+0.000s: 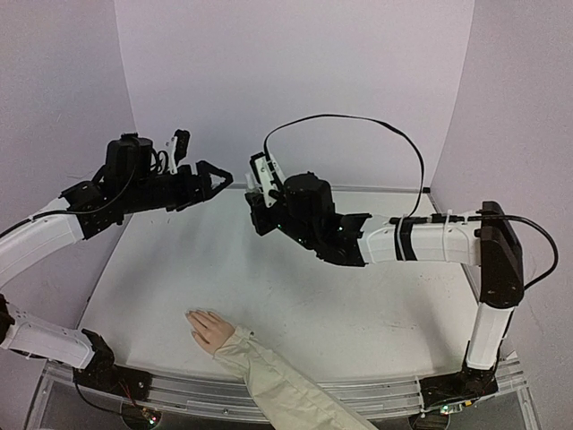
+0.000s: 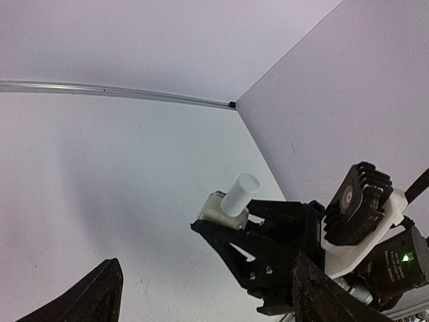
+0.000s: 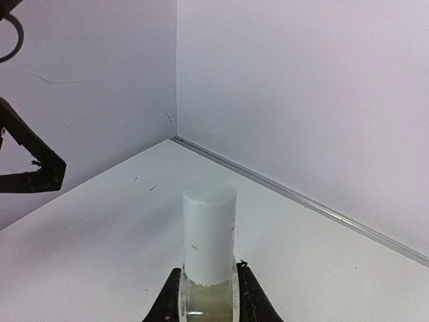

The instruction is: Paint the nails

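Risks first. Bottle (image 3: 209, 255) is pinched only at its glass base by R jaws, clenched on it, with the white cap (image 3: 209, 221) on and sticking well clear of the grip. L jaws are released, spread wide and empty. They sit near the cap but not on it: R wrist view shows one L finger (image 3: 30, 168) off to the side, apart from the cap.

- If L closes off-centre it prob. shoves the cap sideways and levers the bottle out of R's low grip.
- Twisting the cap w/ that small hold could spin the glass instead of loosening the cap.
- Only R arm holds this up in the air above the bench (image 1: 295, 296), so a slip means a drop and likely a spill.
- In L wrist view the bottle leans over, cap toward the camera. Once uncapped, polish might run or drip, esp. if R tips further.

Task thing: hand (image 1: 210, 330) lies flat at the near edge of the bench, fingers pointing off to the left, well apart from the bottle. Nails too small to make out here. None look painted, but can't say for sure.

Around it: cream sleeve (image 1: 277, 385) trails off over the front rail (image 1: 376, 390). A black cable (image 1: 358, 121) loops above R arm (image 1: 430, 242). Walls close in on three sides.

In the way: nothing lies on the bench betw. bottle and hand. The reach back to the near edge is tight, though; R's forearm and that cable could foul the move, and L arm (image 1: 45, 237) would crowd the same spot.
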Robot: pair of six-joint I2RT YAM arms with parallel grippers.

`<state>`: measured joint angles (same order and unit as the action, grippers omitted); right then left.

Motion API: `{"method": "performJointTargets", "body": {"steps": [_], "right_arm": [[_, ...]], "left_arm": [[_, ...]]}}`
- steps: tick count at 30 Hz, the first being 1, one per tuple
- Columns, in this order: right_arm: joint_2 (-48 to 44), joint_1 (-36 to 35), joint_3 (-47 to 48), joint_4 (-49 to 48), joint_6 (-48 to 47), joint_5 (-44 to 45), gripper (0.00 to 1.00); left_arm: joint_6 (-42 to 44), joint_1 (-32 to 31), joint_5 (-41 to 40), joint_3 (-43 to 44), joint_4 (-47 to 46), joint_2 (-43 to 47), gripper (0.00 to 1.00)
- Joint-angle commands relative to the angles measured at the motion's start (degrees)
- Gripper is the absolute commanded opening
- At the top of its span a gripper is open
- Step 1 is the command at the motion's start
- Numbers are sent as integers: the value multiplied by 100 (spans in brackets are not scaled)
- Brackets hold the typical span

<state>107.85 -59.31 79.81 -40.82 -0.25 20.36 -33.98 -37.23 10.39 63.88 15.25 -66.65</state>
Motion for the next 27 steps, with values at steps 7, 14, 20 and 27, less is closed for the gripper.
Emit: {"method": "performJointTargets", "body": {"steps": [7, 14, 20, 27], "right_arm": [[-10, -61, 497, -213, -44, -365, 0], [71, -70, 615, -124, -28, -611, 0], [48, -94, 617, -107, -70, -699, 0], [65, -123, 624, -72, -114, -758, 0]], "left_arm": [[428, -289, -499, 72, -1123, -231, 76], [871, -440, -414, 199, -1328, -496, 71], [935, -465, -466, 301, -1374, -710, 59], [1007, -478, -501, 409, -1409, -857, 47]]}}
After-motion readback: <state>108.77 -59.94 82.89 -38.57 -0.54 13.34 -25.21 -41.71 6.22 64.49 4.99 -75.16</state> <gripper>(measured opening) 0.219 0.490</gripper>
